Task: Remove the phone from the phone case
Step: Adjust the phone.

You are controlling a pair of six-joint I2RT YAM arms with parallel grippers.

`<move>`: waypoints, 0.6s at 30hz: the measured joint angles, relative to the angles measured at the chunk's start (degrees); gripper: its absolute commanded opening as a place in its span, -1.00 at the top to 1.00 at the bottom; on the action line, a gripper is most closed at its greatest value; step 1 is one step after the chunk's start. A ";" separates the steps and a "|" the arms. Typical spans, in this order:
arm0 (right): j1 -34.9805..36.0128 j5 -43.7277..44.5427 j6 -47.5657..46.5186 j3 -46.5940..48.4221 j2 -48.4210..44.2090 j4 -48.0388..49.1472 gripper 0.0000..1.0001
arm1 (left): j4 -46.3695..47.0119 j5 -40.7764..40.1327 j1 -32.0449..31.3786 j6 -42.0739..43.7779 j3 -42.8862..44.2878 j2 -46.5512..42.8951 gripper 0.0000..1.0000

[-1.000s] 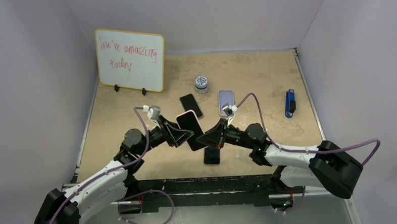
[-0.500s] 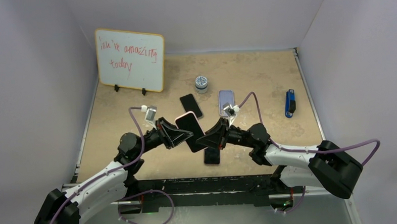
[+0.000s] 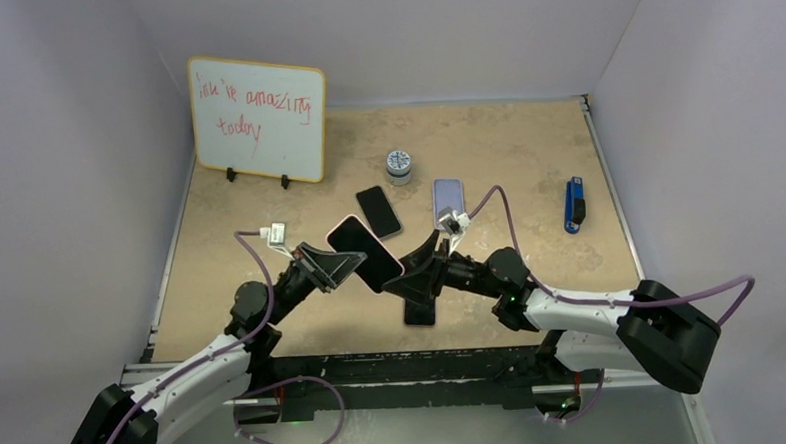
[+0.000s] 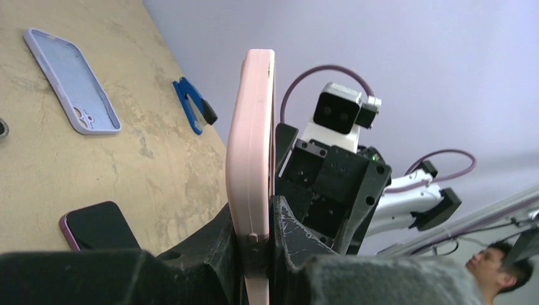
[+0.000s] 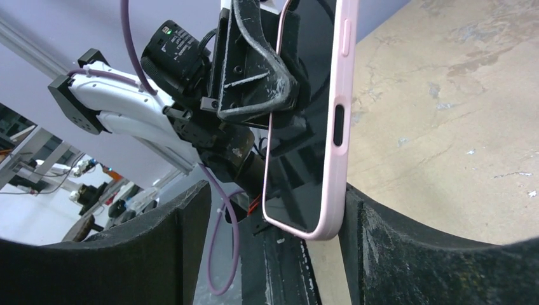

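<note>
A phone [image 3: 363, 251] with a dark screen sits in a pink phone case [image 4: 251, 165] and is held in the air above the table's near middle. My left gripper [image 3: 349, 269] is shut on it, with the case edge pinched between its fingers [image 4: 289, 232] in the left wrist view. My right gripper [image 3: 411, 274] faces it from the right and is open. In the right wrist view the phone's lower end [image 5: 305, 140] hangs between the spread fingers [image 5: 375, 235], close to the right one, and the case rim [image 5: 342, 95] shows its side buttons.
A second phone [image 3: 420, 309] lies flat under the grippers, and a black phone [image 3: 379, 211] lies further back. An empty lilac case [image 3: 448, 198], a small round tin [image 3: 399, 166], a blue tool [image 3: 573, 205] and a whiteboard [image 3: 257, 118] stand behind.
My left gripper has shut on the cased phone and pulled it up and to the left. My right gripper has opened and let go of it.
</note>
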 measured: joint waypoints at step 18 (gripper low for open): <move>4.94 2.99 0.57 3.67 14.71 8.81 -0.20 | 6.38 -11.28 0.15 -7.82 -3.13 0.48 1.00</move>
